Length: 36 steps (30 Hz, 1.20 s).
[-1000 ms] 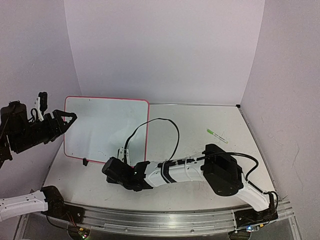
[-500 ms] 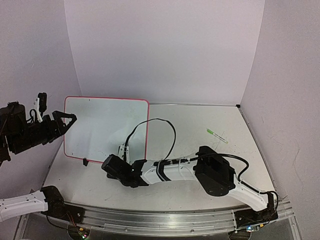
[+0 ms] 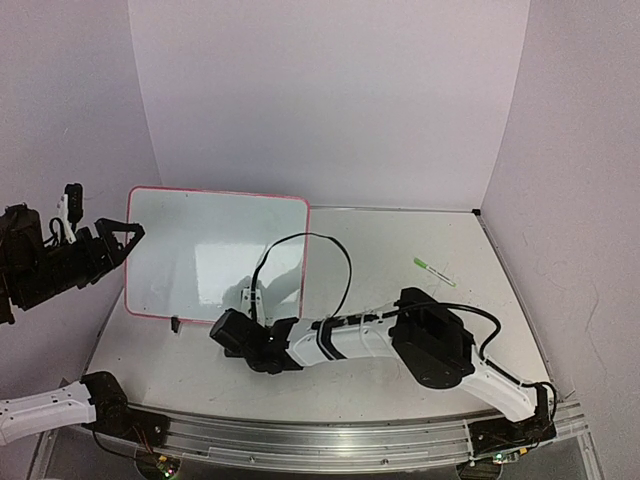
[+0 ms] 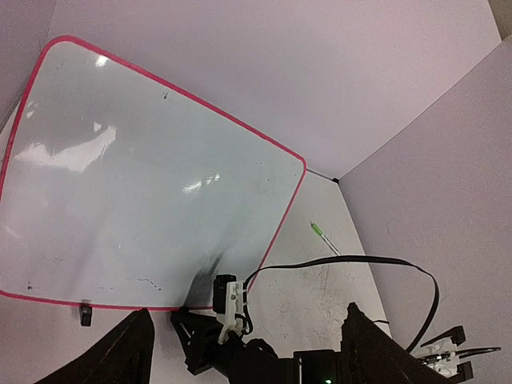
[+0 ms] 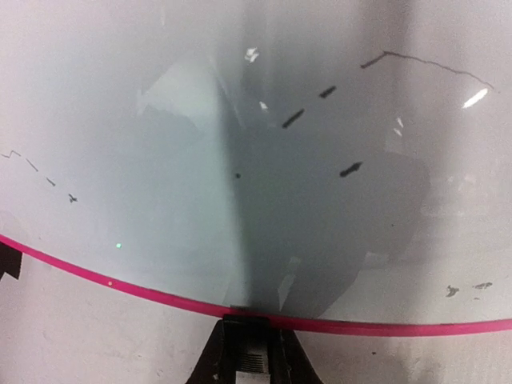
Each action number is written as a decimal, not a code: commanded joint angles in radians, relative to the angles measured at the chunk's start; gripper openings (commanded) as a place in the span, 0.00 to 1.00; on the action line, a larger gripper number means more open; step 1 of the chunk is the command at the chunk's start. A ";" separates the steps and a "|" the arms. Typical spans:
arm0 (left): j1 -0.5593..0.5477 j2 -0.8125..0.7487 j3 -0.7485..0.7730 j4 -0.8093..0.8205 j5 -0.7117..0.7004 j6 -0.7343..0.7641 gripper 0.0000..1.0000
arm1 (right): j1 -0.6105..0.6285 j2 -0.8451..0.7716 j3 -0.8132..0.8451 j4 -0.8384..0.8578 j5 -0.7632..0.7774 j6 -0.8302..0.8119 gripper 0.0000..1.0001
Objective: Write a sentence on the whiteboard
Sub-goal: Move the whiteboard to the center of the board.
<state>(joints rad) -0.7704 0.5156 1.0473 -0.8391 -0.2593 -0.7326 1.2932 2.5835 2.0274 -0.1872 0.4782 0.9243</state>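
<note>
The whiteboard [image 3: 200, 250] stood propped at the rear left of the table [image 3: 400, 240], with no sentence on it. Our right gripper [image 5: 246, 352] pinched its lower pink rim; we judged it should grip firmly, without twisting. Our left gripper [image 3: 126, 238] hung spread and empty beside the board. The green marker [image 3: 434, 271] lay well apart.
</note>
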 commanded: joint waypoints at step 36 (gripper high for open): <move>0.002 0.102 -0.096 0.220 0.005 -0.023 0.82 | -0.232 -0.796 -1.357 0.448 0.146 -0.294 0.00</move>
<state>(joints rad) -0.7704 0.5922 0.9568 -0.7013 -0.2810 -0.7636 1.0920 1.8392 0.7528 0.2497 0.5138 0.6471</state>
